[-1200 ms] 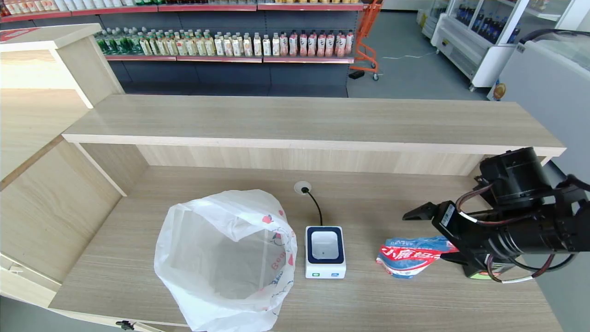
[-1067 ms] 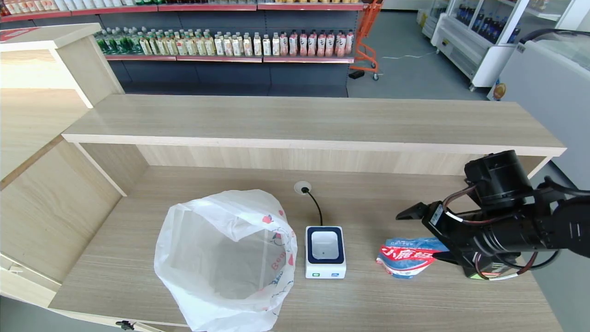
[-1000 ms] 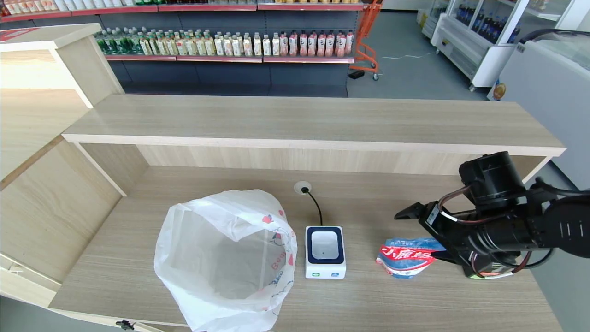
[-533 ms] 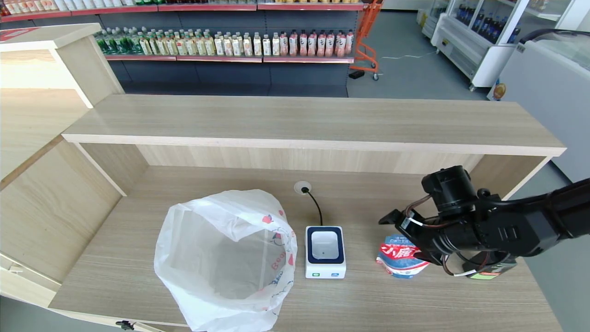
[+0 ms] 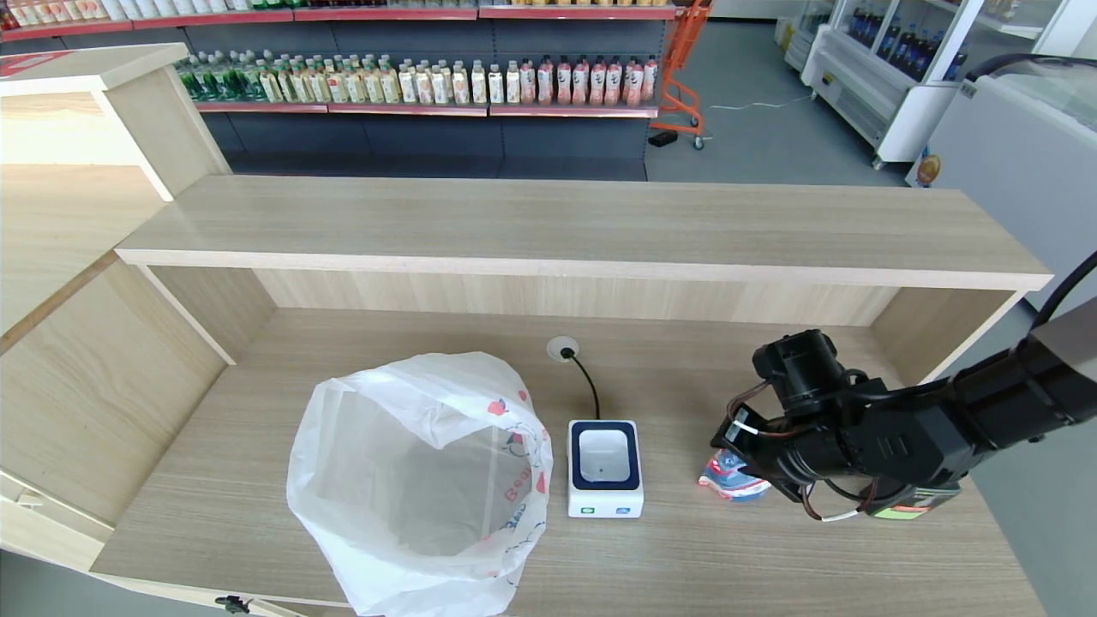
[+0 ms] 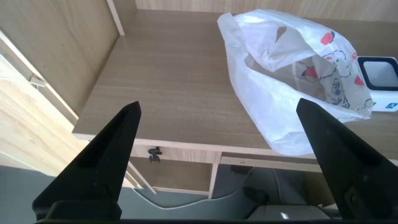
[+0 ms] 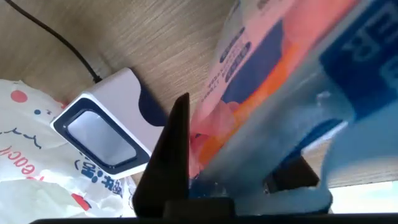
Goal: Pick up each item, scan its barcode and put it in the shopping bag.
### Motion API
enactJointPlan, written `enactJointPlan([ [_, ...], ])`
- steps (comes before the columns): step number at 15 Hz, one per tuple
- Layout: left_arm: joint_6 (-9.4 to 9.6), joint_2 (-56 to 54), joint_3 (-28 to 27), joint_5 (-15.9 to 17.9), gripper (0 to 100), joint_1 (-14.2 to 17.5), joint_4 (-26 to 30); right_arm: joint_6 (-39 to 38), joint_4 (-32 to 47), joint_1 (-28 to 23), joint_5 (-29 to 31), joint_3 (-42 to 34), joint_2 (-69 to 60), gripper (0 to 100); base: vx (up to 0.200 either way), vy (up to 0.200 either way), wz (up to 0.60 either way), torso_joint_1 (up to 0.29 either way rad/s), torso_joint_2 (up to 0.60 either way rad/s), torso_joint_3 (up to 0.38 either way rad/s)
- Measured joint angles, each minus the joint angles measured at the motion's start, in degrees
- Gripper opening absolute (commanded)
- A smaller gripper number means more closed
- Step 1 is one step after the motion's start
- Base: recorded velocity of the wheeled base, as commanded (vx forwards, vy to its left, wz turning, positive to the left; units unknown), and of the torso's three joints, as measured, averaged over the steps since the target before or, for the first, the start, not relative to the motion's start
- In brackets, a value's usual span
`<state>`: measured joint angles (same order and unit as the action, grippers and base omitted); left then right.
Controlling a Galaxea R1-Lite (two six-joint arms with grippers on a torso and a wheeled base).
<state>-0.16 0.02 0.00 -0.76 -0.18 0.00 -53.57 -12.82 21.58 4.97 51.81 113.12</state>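
Note:
A blue and red snack pouch [image 5: 728, 478] lies on the wooden counter [image 5: 686, 557] right of the barcode scanner [image 5: 605, 467]. My right gripper [image 7: 242, 118] has come down over the pouch [image 7: 261, 81] and is closing on it. One dark finger [image 7: 171, 162] presses its edge; the other is hidden behind the pouch. The white shopping bag [image 5: 420, 480] stands open left of the scanner. My left gripper [image 6: 219, 106] hangs open off the counter's front edge, near the bag [image 6: 292, 81], holding nothing.
A second packet with a green and orange edge [image 5: 908, 512] lies under my right arm near the counter's right end. The scanner's black cable [image 5: 587, 381] runs back to a grommet. A raised shelf [image 5: 583, 223] borders the back, a side wall [image 5: 103, 377] the left.
My right arm swung left and down from beside the pouch onto it. Its gripper, open before, is closing on the pouch, which now looks bunched. The bag and scanner stayed put.

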Motion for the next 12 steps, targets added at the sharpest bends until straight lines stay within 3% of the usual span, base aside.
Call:
enactJointPlan([
  [8,0.0,0.0,0.0,-0.02,100,0.0,0.0,10.13,-0.15,-0.33,0.28,-0.3,0.33,0,0.0,0.0,0.0,0.0,0.0,0.0],
  [12,0.0,0.0,0.0,0.0,100,0.0,0.0,23.16,-1.54,-1.4,-8.67,-2.23,-4.85,0,0.0,0.0,0.0,0.0,0.0,0.0],
])
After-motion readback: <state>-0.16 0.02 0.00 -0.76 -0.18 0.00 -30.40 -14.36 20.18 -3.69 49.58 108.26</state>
